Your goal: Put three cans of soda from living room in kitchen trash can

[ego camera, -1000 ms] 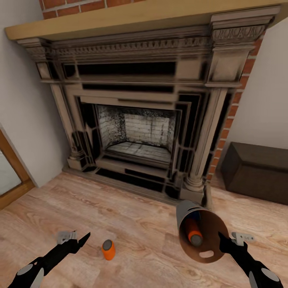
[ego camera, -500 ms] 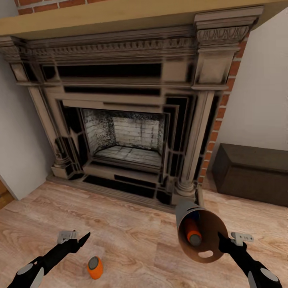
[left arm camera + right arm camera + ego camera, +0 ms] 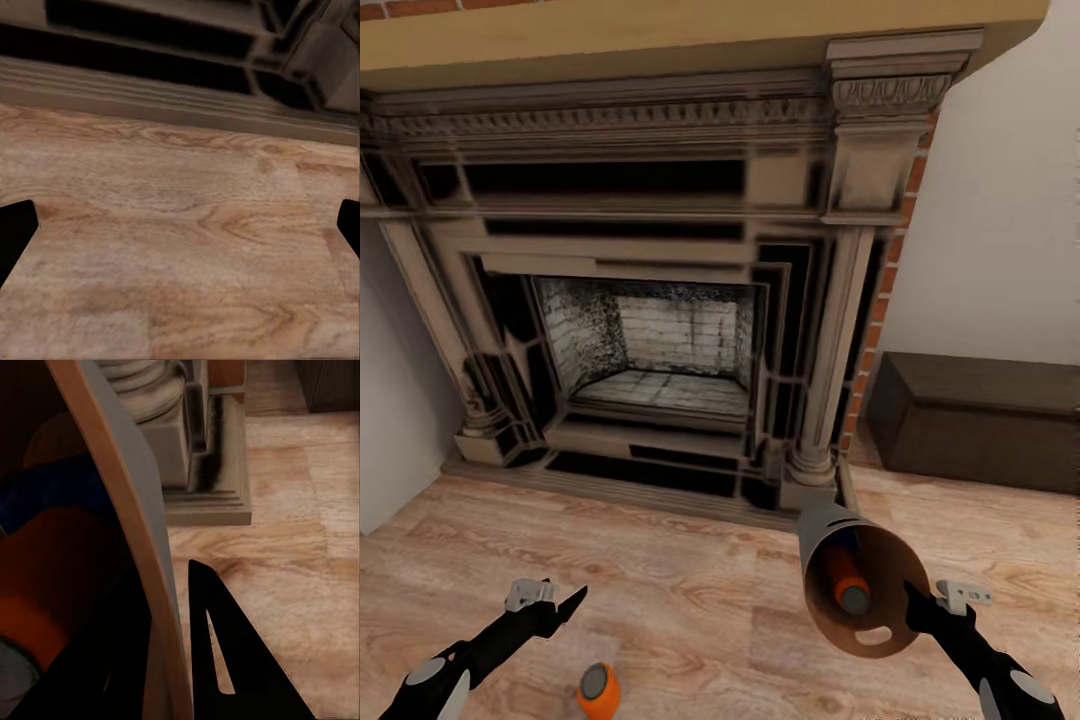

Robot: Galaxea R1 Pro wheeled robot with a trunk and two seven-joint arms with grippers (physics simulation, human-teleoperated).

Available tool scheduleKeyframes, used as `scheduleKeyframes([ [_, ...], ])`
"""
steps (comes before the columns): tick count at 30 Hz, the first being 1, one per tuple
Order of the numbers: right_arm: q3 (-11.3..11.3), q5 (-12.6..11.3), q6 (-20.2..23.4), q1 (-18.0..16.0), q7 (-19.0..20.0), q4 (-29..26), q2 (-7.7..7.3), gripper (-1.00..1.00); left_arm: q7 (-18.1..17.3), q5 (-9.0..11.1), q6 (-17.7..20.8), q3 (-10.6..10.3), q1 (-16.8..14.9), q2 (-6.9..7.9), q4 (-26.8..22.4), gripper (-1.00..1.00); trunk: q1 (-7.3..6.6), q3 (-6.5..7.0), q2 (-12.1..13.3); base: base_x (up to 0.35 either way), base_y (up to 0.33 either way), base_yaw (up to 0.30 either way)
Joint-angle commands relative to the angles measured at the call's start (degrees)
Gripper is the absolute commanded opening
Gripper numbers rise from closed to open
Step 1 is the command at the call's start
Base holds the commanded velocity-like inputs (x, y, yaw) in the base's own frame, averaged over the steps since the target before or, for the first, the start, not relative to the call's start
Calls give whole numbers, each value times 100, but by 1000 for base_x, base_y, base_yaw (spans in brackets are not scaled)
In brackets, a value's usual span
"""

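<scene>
One orange can [image 3: 598, 690] lay on floor near left gripper [image 3: 560, 604], fingers apart, empty. Right gripper [image 3: 916, 603] clamped tilted bin's [image 3: 830, 535] rim, two cans inside. Best: draw left gripper back over floor can, lower, then close.

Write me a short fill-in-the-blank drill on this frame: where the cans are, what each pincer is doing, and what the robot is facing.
1. The right pincer grips the rim of the tilted ____.
2. The left pincer is open and holds ____.
3. One orange soda can stands on the wood ____ near the left pincer.
4. Another orange can lies inside the bin, and the robot faces the dark ____.

Missing words: trash can; nothing; floor; fireplace
</scene>
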Motion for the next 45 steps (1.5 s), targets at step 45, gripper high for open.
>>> scheduleKeyframes([
  [45, 57, -3, 7, -3, 32, 2, 49, -100, 1701, -160, 1820, -287, -37, -372, 71, 100, 23, -160, -12, 37, 40, -87],
])
